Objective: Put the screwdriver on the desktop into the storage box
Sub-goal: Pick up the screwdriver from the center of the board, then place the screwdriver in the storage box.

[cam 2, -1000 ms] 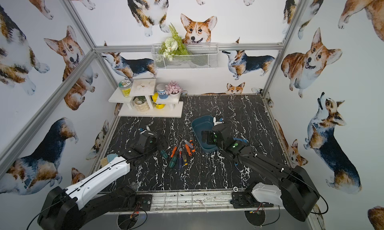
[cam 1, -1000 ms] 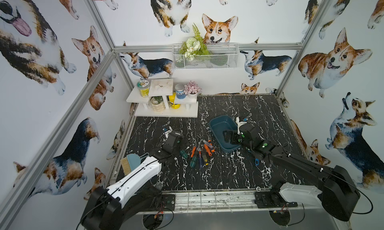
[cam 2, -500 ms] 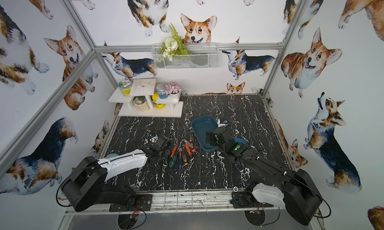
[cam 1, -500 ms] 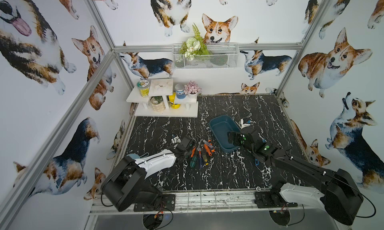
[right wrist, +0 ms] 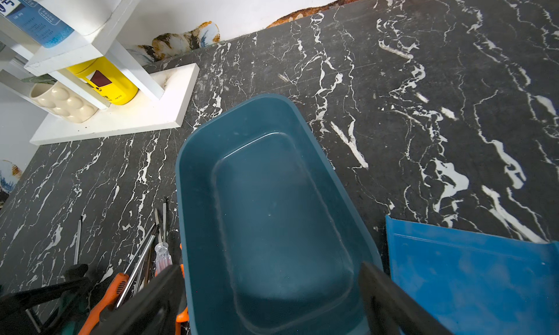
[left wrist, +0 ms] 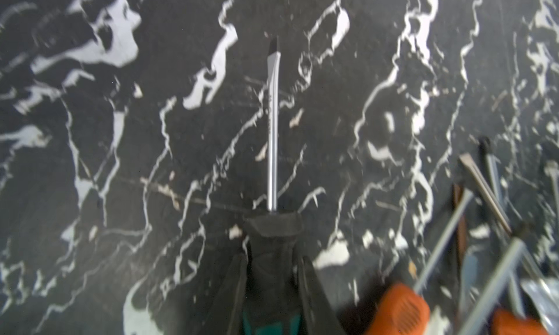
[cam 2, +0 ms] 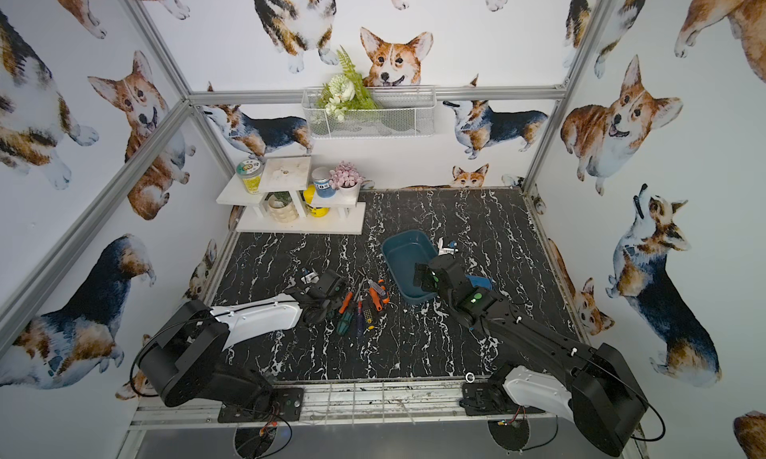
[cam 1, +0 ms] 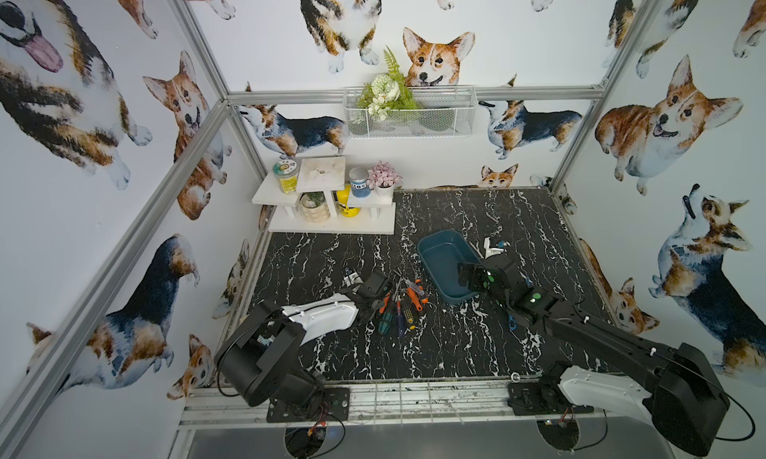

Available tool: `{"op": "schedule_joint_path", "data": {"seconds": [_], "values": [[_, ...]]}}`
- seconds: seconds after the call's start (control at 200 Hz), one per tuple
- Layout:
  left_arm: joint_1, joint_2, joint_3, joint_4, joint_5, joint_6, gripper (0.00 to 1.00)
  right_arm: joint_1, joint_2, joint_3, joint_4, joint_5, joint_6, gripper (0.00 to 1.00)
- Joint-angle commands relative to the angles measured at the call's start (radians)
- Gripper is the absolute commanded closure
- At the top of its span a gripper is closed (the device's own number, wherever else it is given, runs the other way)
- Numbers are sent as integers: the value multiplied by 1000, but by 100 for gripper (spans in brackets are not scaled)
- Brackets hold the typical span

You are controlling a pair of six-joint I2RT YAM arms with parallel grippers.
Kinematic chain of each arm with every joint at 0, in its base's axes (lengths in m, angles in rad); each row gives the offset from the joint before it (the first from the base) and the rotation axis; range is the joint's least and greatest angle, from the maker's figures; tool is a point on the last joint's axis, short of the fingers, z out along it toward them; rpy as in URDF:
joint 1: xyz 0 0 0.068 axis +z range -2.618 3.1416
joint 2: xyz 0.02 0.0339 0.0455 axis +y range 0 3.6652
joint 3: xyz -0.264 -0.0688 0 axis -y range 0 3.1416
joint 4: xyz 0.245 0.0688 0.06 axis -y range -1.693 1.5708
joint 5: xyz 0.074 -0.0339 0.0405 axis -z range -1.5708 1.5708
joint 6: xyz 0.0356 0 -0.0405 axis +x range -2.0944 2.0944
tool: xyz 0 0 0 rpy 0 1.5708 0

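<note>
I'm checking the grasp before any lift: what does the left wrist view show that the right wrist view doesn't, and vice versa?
Left wrist only: a clear look at the left gripper shut on the teal-and-black handle of a silver flat-tipped screwdriver. Right wrist only: the empty dark teal plastic storage box, white tiered shelf, bright blue dustpan, open right gripper. Both: the black white-veined desktop and the orange-handled screwdrivers lying on it.
</note>
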Motion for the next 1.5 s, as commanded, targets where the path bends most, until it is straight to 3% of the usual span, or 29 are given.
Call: {"op": "schedule_joint_path", "data": {"seconds": [0.0, 0.12, 0.205, 0.33, 0.45, 0.676, 0.896, 0.961, 1.046, 1.266, 1.406, 1.491], "values": [[-1, -61, 57, -87, -59, 76, 89, 2, -6, 5, 9, 13, 6, 4], [-25, -118, 235, -179, -87, 166, 91, -18, -4, -22, 47, -17, 34, 3], [-125, -115, 354, -161, -125, 169, 90, -81, -1, -64, 83, -93, 94, 3], [-275, 39, 573, -145, -158, 130, 90, -206, -46, -128, 89, -170, 194, 3], [-355, 205, 750, -128, -196, 75, 90, -307, -161, -176, 49, -174, 216, 3], [-376, 478, 953, -236, -195, -95, 91, -404, -341, -203, -64, -108, 200, 4], [-375, 693, 1147, -424, -157, -208, 87, -405, -357, -210, -49, -116, 208, 4], [-375, 731, 1173, -438, -141, -209, 81, -405, -353, -205, -47, -114, 204, 4], [-375, 758, 1180, -428, -123, -198, 63, -405, -351, -194, -48, -107, 191, 4], [-372, 772, 1195, -389, -85, -121, 32, -405, -352, -169, -51, -104, 176, 5], [-373, 715, 1197, -381, -97, -60, 28, -404, -355, -157, -41, -147, 164, 8], [-371, 601, 1111, -325, -150, -13, 29, -401, -352, -140, -20, -209, 128, 16]]}}
